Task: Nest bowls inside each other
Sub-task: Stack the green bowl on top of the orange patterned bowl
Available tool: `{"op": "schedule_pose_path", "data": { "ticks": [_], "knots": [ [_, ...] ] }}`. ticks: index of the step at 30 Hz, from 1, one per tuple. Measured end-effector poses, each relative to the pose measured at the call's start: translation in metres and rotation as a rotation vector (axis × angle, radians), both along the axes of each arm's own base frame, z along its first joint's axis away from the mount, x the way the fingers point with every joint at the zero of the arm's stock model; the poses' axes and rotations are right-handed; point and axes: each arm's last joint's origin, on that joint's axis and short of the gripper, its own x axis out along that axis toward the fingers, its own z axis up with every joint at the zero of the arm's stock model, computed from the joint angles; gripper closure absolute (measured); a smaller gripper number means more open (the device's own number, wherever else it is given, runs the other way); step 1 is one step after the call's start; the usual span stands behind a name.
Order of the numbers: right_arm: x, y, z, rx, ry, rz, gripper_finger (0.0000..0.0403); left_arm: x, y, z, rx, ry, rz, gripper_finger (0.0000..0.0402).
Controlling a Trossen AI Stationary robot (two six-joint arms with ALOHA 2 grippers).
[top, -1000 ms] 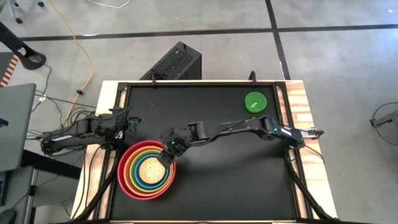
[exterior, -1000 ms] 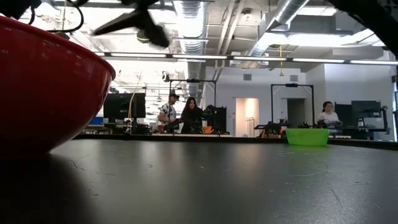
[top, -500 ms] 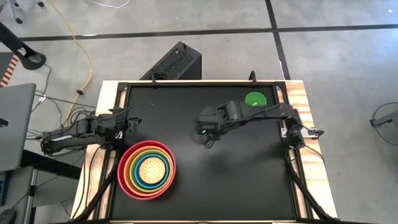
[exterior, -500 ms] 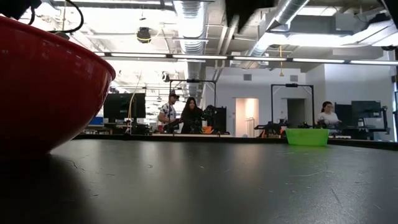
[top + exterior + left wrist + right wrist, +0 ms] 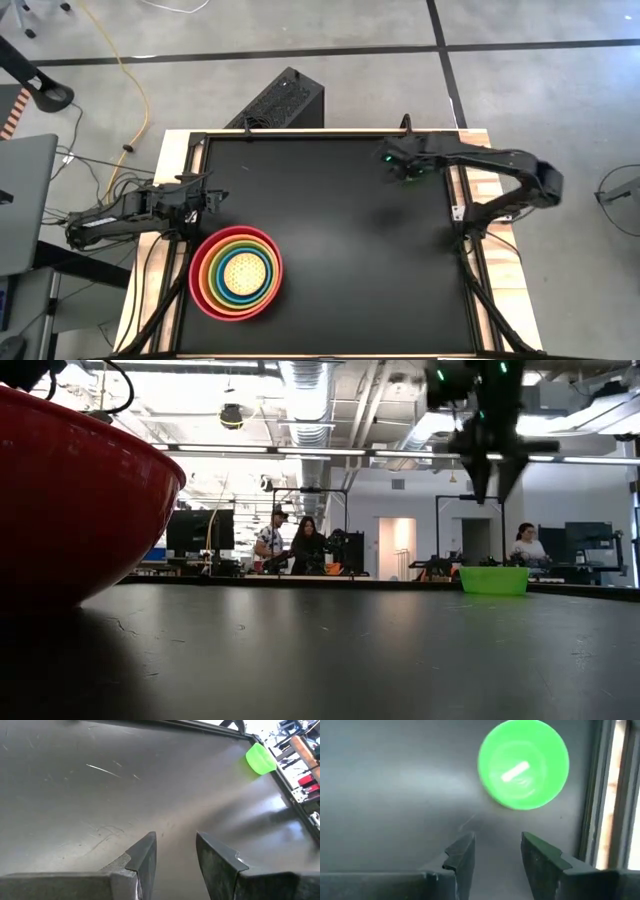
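Note:
A stack of nested bowls [image 5: 236, 272] stands on its base at the table's near left: red outermost, then orange, lime green and blue rings, with the speckled yellow bowl in the middle. Its red wall [image 5: 70, 500] fills the left of the low view. The smallest bright green bowl [image 5: 523, 765] [image 5: 493, 580] [image 5: 260, 758] stands upright on the table near the far right corner. My right gripper [image 5: 491, 490] [image 5: 408, 170] [image 5: 497, 852] hangs open above it, pointing down, and hides it in the high view. My left gripper [image 5: 175, 850] [image 5: 205, 197] waits open at the table's left edge.
The black table top [image 5: 330, 250] lies bare between the stack and the green bowl. A raised black frame [image 5: 600, 795] and a wooden border [image 5: 480, 160] run just right of the green bowl. People stand at benches in the room beyond the table [image 5: 300, 545].
My right gripper has swept from over the nested stack at the near left across the table toward the far right corner. It has tipped from slanting to pointing down and now hangs above the bright green bowl. No bowl has moved.

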Motion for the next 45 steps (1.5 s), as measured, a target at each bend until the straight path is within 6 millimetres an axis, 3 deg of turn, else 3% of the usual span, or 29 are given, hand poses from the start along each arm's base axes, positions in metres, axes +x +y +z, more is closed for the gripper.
{"op": "schedule_pose_path", "data": {
  "ticks": [6,11,18,27,31,36,40,45],
  "knots": [
    [-0.045,-0.04,-0.04,0.027,-0.032,-0.231,0.0227,0.0,0.0,0.0,-0.016,-0.011,0.01,0.0274],
    [-0.063,-0.068,-0.063,0.053,-0.052,-0.327,0.0228,0.0,0.0,0.0,-0.018,-0.015,0.022,0.0274],
    [-0.073,-0.095,-0.093,0.109,0.0,-0.388,0.0247,0.0,0.0,0.0,-0.032,-0.027,0.035,0.0274],
    [-0.07,-0.107,-0.126,0.208,0.098,-0.328,0.0282,0.0,0.0,0.0,-0.05,-0.034,0.019,0.0274],
    [-0.065,-0.107,-0.128,0.193,0.088,-0.298,0.0307,0.0,0.0,0.0,-0.05,-0.035,0.019,0.0274],
    [-0.06,-0.104,-0.117,0.133,0.038,-0.278,0.0383,0.0,0.0,0.0,-0.051,-0.033,0.013,0.0274],
    [-0.056,-0.091,-0.095,0.034,-0.012,-0.25,0.039,0.001,-0.001,0.0,-0.059,-0.032,-0.013,0.0274],
    [-0.043,-0.065,-0.053,-0.084,-0.163,-0.171,0.0398,0.001,-0.002,0.0,-0.063,-0.028,-0.036,0.0274]
  ]
}}
